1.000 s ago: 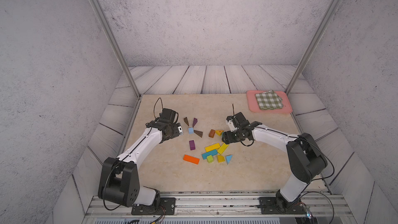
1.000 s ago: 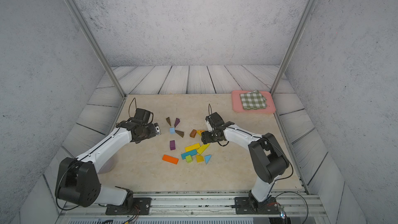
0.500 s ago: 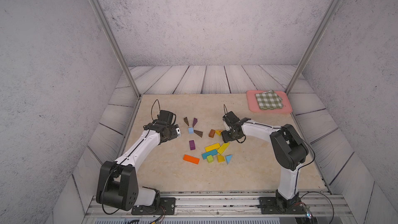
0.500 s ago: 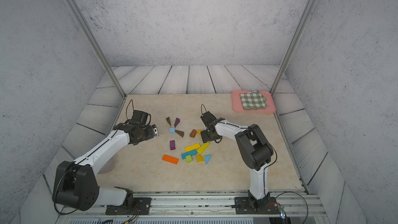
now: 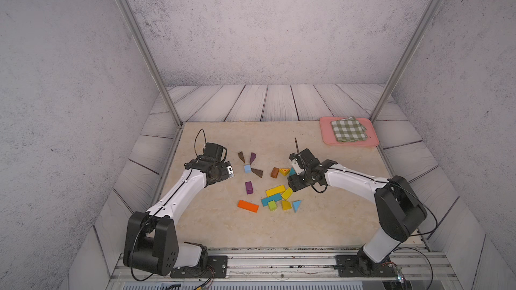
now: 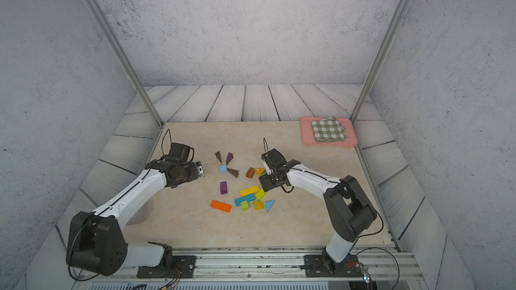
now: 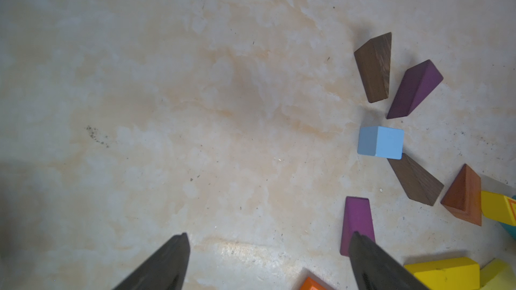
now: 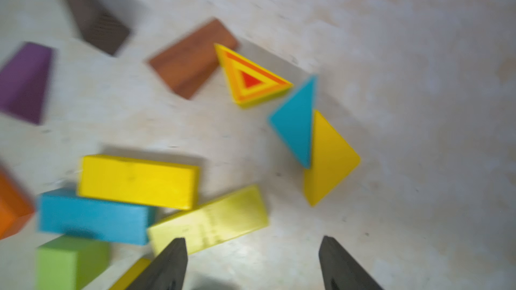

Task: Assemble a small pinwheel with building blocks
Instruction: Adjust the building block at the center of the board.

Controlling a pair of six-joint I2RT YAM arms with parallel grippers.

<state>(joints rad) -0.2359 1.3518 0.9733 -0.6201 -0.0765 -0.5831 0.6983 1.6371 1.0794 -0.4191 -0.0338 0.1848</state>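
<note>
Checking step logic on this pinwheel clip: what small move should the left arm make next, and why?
Probably slide the open left gripper sideways until it straddles the loose purple wedge. In the left wrist view one fingertip overlaps that wedge, which lies apart from the light-blue cube where three other wedges already fan out.

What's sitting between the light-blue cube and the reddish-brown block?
A dark brown wedge, its narrow end at the light-blue cube, wide end toward the reddish-brown block; clearest in the left wrist view.

Bright, even light; right wrist view motion-blurred.
</note>
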